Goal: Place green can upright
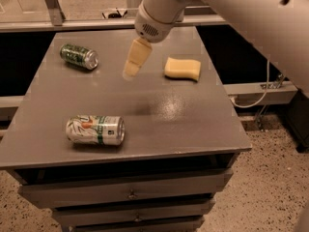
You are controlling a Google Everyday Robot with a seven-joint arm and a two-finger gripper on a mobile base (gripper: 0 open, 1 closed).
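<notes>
The green can (78,56) lies on its side at the far left of the grey table (159,115), its silver end facing right. My gripper (131,70) hangs from the white arm above the middle of the table's far half, about a hand's width to the right of the can and not touching it. Its pale fingers point down and to the left and hold nothing.
A mostly white can with green and orange markings (95,130) lies on its side near the front left. A yellow sponge (182,68) lies right of the gripper. Drawers sit under the tabletop. A cable hangs above the floor at the right.
</notes>
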